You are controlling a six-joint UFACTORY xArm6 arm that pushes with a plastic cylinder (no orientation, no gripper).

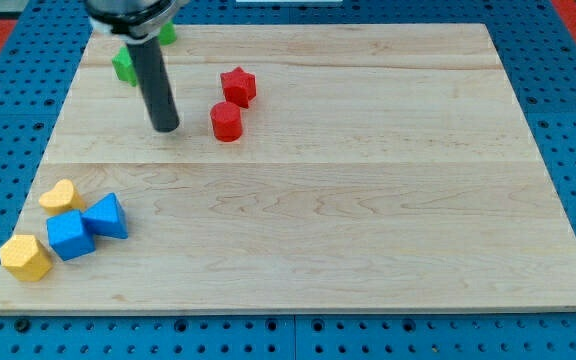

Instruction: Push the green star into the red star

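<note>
**Rod stands between green and red blocks**

The dark rod descends from the view's top, leaning slightly; my tip (167, 128) rests on the wooden board (368, 200), touching no block and holding nothing. A green block (123, 66), partly hidden behind the rod, lies up and left of my tip; its shape is unclear. A second green block (168, 32) peeks out higher up. The red star (238, 86) sits to the right, with a red cylinder-like block (226, 121) just below it, near my tip. At bottom left cluster a yellow heart (60, 195), two blue blocks (70, 236) (106, 216) and a yellow block (25, 258).

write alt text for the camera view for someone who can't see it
My tip rests on a wooden board, left of a red star and a red cylinder-like block; green blocks sit partly hidden behind the rod. Two yellow and two blue blocks cluster at the bottom left.
</note>
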